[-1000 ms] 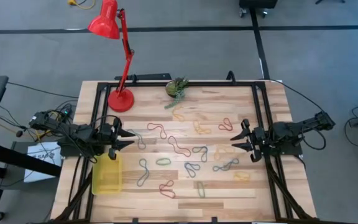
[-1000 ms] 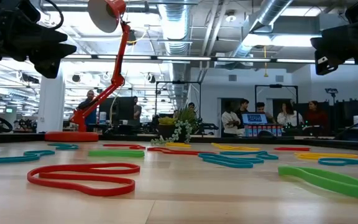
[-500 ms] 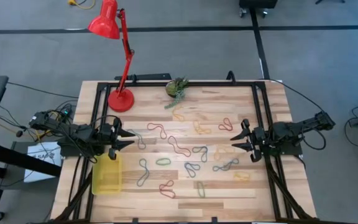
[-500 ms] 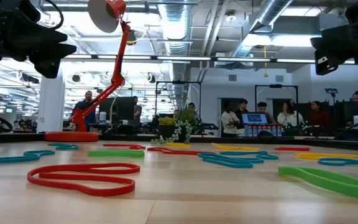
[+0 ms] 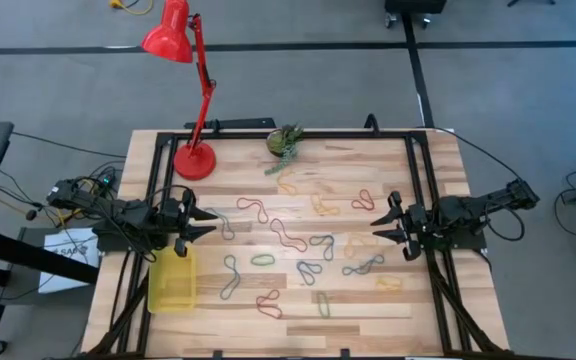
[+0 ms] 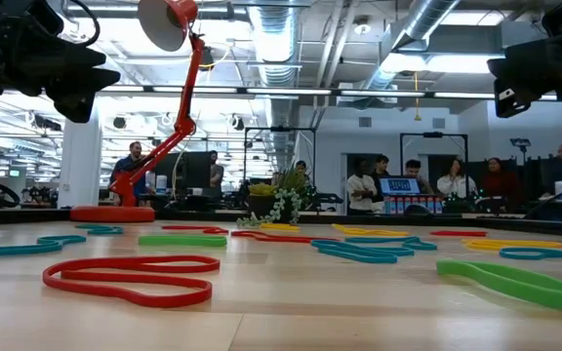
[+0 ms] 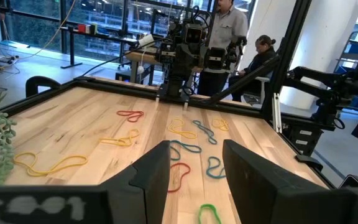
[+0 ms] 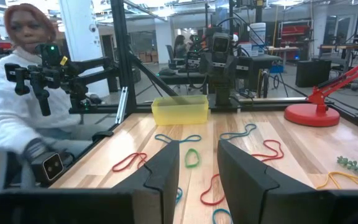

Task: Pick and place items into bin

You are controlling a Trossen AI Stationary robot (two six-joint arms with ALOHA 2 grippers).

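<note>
Left gripper (image 5: 206, 222): fingers parted, empty, just beside shallow translucent yellow plastic bin (image 5: 171, 280). Right gripper (image 5: 382, 222): likewise parted, empty. Advice: descend squarely over one thin coloured rubber-band loop (image 5: 252, 209), pinching cleanly.

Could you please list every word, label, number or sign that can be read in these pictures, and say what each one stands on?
No text can be read for certain.
Pale blurred marks at the bottom edge of the left wrist view: unreadable.
A monitor among the people in the room behind the table: too small to read.
The bin, the lamp and the rubber bands: no lettering visible.
</note>
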